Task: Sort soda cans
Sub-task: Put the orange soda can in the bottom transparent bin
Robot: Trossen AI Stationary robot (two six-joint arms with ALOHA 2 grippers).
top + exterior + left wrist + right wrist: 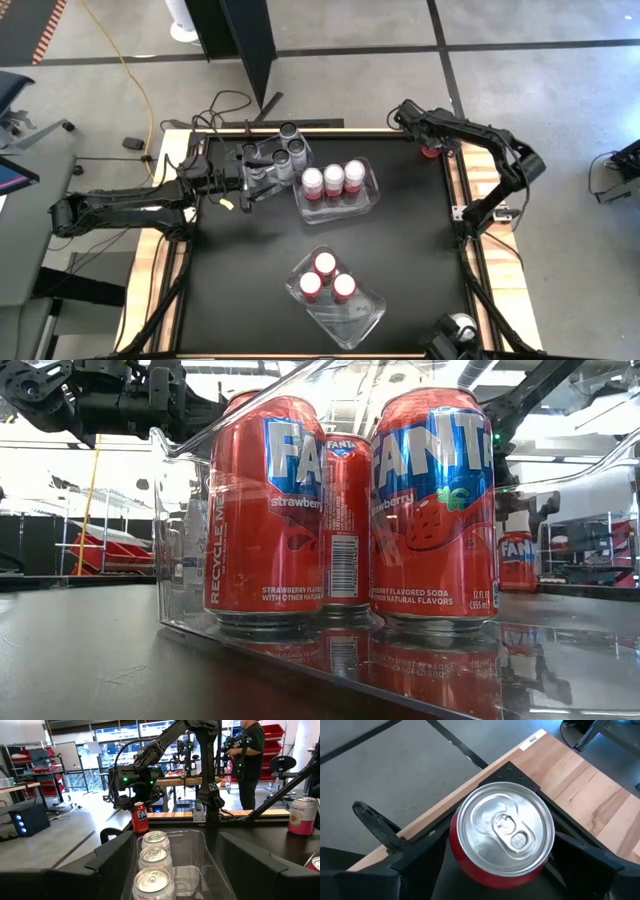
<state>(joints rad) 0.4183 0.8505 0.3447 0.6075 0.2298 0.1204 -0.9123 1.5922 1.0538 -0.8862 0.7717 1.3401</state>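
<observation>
A red soda can with a silver top stands upright on the table's far right corner. My right gripper slants down over it, open, one finger on each side of the can; no touch shows. My left gripper hangs open above the table at the far left, pointing level toward the right. Ahead of it, three cans stand in a row in a clear bin. Dark grey cans stand in a clear bin beside it. Three red cans stand in the near bin.
The black table top is framed by a wooden border, and the lone can stands right at its corner. The near bin fills the front of the low view. A person stands beyond the table's right side.
</observation>
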